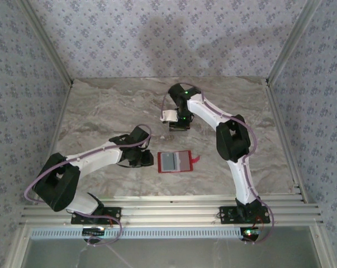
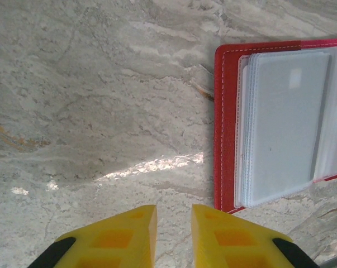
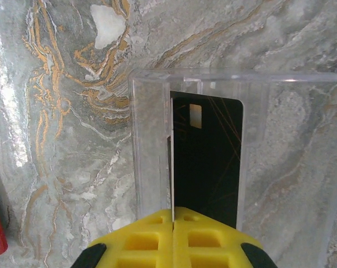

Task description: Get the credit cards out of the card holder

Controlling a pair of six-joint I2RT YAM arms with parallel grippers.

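while red card holder (image 1: 173, 162) lies open flat mid-counter (image 1: 101, 111), long axis left-right, tab (image 1: 194, 159) pointing right, left gripper (image 2: 174, 215) sits just off its left edge, jaws slightly apart, empty. right gripper (image 3: 172, 215), jaws pressed together, farther back over dark credit card (image 3: 207, 156) lying lengthwise in clear tray (image 3: 148, 145). marbled surface open either side of holder.

soft, even overhead light; the top view is slightly hazy, with a faint shadow on the back wall (image 1: 157, 39). in the left wrist view a bright glare streak crosses the desk (image 2: 101, 111) and the left gripper (image 2: 174, 213) is clear. the right wrist view is sharp, with sheen on the clear case (image 3: 148, 139).
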